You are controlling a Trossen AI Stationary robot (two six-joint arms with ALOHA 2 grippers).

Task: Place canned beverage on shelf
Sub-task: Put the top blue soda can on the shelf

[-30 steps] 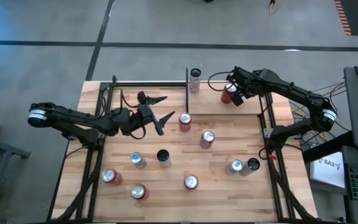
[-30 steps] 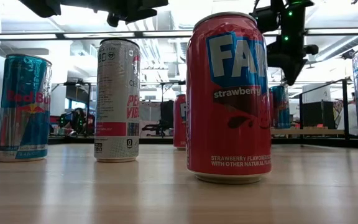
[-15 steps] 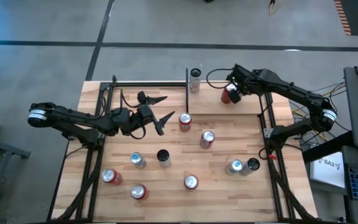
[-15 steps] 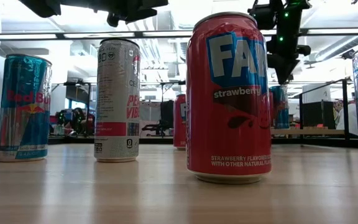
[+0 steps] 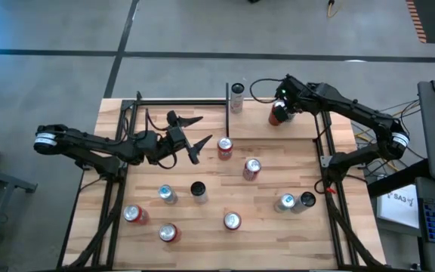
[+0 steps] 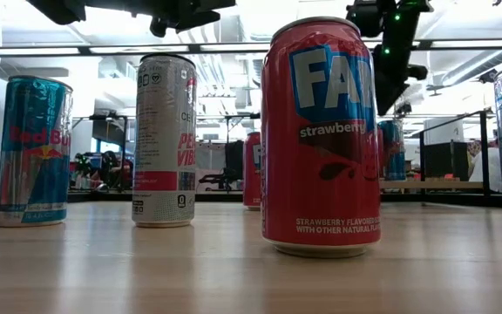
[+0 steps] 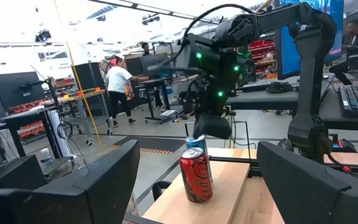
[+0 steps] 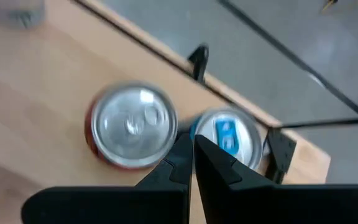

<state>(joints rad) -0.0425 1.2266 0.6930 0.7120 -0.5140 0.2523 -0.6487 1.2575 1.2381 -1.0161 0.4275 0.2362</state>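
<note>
A: Left tool (image 5: 189,136)?
B: Recorded as spread wide and empty, held above the desk (image 5: 278,177) left of centre.

A: Right tool (image 8: 190,149)?
B: Fingers are pressed together with nothing gripped, poised over the shelf (image 5: 255,125) above two cans.

A: Cans on the shelf?
B: Three are counted: a pale can (image 5: 237,92) at the back by the post, then a red can (image 7: 196,175) and a blue-topped can (image 8: 230,138), standing just beside each other under the right tool.

A: Cans on the desk?
B: Nine are listed in the overhead view, all upright.
</note>
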